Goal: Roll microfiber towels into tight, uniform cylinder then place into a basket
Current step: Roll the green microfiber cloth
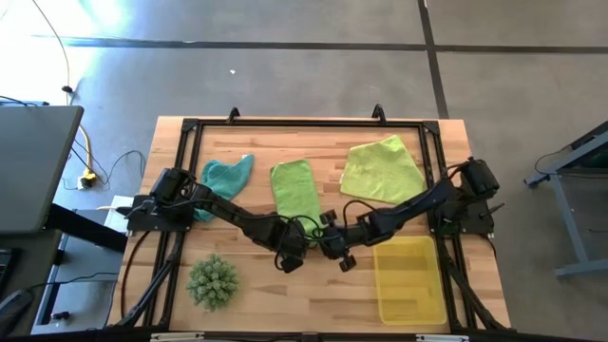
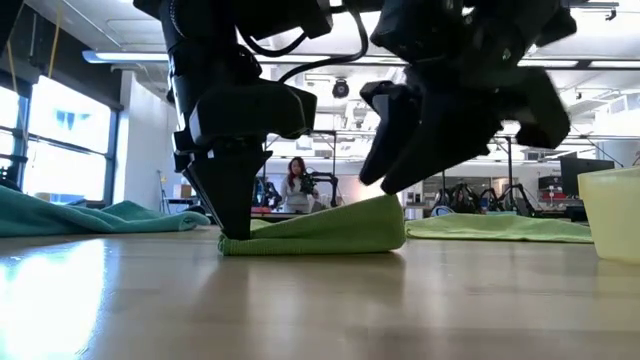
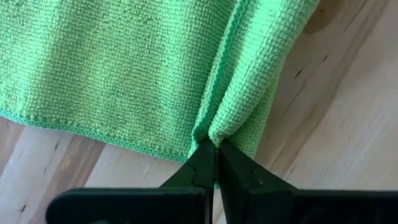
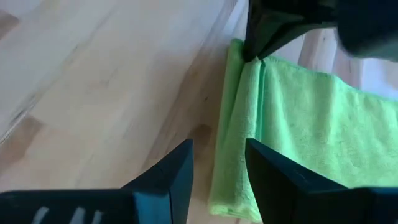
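The bright green towel (image 1: 294,186) lies flat on the table's middle, its near edge turned over into a low roll (image 2: 330,232). My left gripper (image 3: 214,150) points down at the roll's left end, shut on it. My right gripper (image 4: 217,165) hangs open just above the table by the roll's right part and touches nothing. The teal towel (image 1: 228,175) lies crumpled at the far left. The pale yellow-green towel (image 1: 382,169) lies spread at the far right. The yellow basket (image 1: 410,277) stands at the near right with no towel in it. My left gripper pinches the left end of the green towel's rolled-over near edge (image 3: 229,127) between its two fingertips, where the fold meets the hem. The fingers (image 2: 235,215) come from above, pointing steeply down. The towel rests on the table, several layers bunched at the pinch.
A spiky green plant-like ball (image 1: 213,281) sits at the near left. A black frame (image 1: 304,123) rims the tabletop. Bare wood lies between the green towel and the basket. Beyond the table a person (image 2: 297,185) sits in the room.
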### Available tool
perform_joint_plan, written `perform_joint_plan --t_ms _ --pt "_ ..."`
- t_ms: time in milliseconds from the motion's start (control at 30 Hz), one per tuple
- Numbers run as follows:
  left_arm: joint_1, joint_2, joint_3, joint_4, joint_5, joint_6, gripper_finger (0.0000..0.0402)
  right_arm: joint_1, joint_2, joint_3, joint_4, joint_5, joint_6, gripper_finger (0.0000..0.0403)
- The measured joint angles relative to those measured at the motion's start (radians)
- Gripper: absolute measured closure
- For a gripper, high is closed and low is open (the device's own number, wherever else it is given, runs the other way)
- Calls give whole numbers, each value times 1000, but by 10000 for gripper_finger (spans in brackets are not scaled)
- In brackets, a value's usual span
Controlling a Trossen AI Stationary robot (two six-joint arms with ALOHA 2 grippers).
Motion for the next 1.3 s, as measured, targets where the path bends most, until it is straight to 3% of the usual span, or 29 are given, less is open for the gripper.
perform_joint_plan --t_ms 167,400,500,633,933,1067,1300 --pt "0 0 -1 5 3 0 401 -17 25 -10 -13 37 8 258" --pt "-8 0 0 5 3 -1 401 -30 28 -10 -22 31 23 199" --pt "-12 0 0 5 1 -1 401 -40 28 -10 -49 28 73 197" --pt "-13 0 0 6 2 -1 401 -56 28 -10 -81 26 115 230" --pt "-13 0 0 6 2 -1 401 -82 28 -10 -98 -57 143 349" --pt "-13 0 0 7 15 -2 401 -83 28 -10 -95 -167 175 394" --pt "-15 -30 -4 40 156 20 401 -123 28 -8 -67 -420 281 398"
